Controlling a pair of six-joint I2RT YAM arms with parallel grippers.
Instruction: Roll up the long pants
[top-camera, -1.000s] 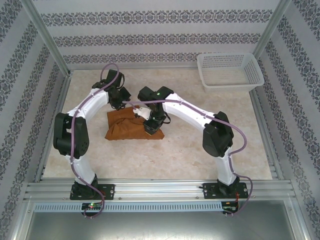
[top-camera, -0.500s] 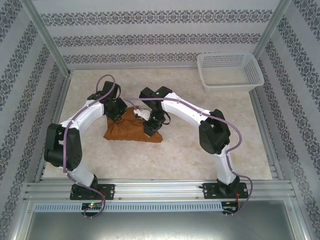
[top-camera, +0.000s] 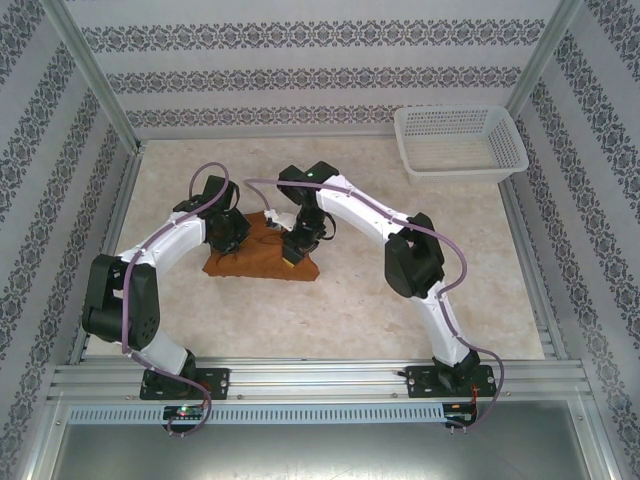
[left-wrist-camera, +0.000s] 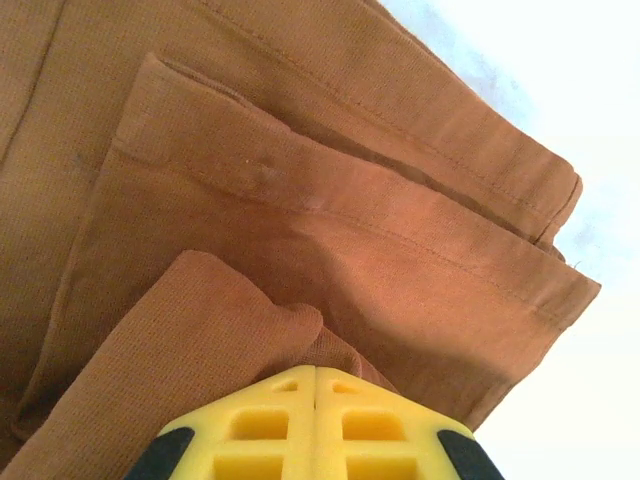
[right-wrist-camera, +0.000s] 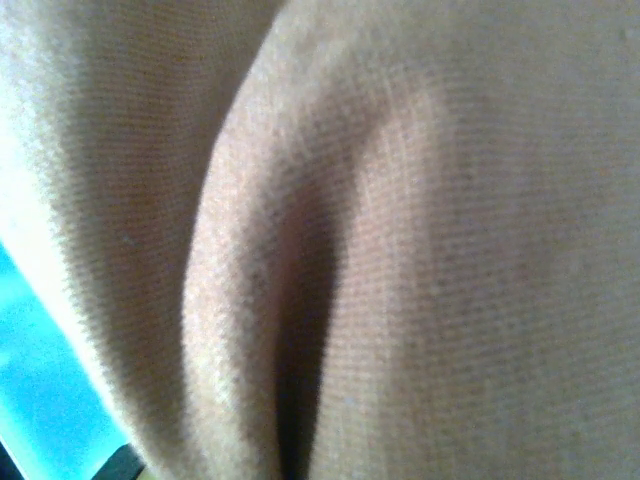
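From above, the long pants (top-camera: 262, 258) lie bunched left of the desk's (top-camera: 380, 300) middle, shifted slightly left since a second ago. The left claw (top-camera: 230, 236) and right claw (top-camera: 295, 246) rest on them, bare desk lies around them, and a white basket (top-camera: 415, 150) sits at the far right corner. Left wrist: the claw is clenched on a raised fold. Right wrist: blurred cloth; whether that claw grips, I cannot tell.

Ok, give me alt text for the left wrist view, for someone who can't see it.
The left pincer, yellow and shut at the bottom edge, pinches a raised fold of the long pants. The rust-brown cloth lies in stacked, hemmed layers, with pale table at the right.
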